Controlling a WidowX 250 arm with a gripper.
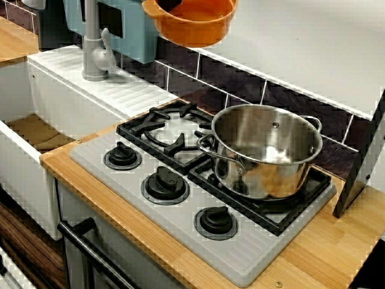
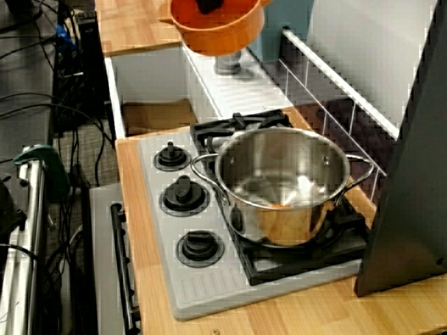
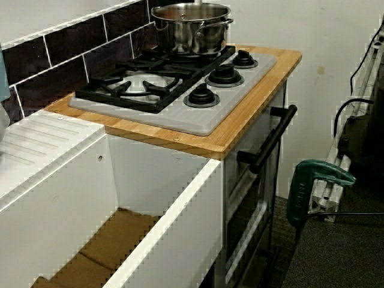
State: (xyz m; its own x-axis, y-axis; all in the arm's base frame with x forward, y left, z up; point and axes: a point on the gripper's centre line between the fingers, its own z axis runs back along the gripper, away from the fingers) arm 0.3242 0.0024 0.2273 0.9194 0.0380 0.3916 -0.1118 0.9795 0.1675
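Pincer (image 2: 209, 5) clenched on the rim of the orange bowl (image 1: 192, 24), held high in the air near the faucet (image 1: 93, 48).
Only the pincer's dark tip shows inside the bowl. A steel pot (image 1: 264, 150) stands on the stove (image 1: 252, 259) burner farther from the sink (image 3: 180, 198), its inside showing bare metal. Brown cardboard (image 3: 114, 240) lies in the sink.

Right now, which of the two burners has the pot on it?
The far burner, the one away from the sink: the pot stands on its grate. The near burner, beside the sink, shows its whole grate.
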